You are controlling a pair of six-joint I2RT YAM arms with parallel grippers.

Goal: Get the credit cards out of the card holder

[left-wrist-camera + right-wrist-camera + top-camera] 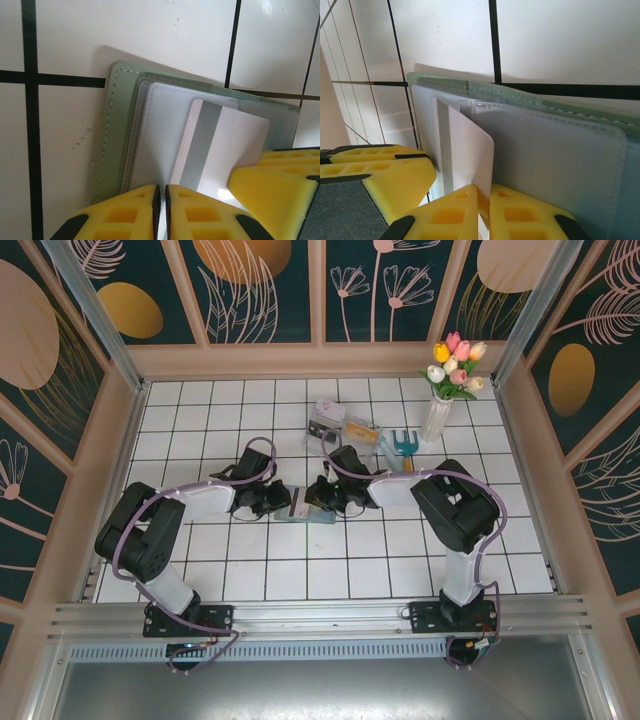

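On the table [250, 580], left claw [161, 210] clamps card holder [115, 130], right claw [484, 210] pinches half-hidden card [470, 150].

White tiled floor [250, 580] with dark grout, enclosed by dark floral wall panels [260, 290].

Looked down steeply from above and behind the arm bases [186, 620], far off, taking in the whole tiled desk [350, 570]. Sat very close on the left wrist, facing down past the left hand [161, 192] onto the card holder [112, 125]. Sat equally close on the right wrist, behind the right hand [482, 197]. Shared that card holder and its credit card [225, 145] from opposite sides.
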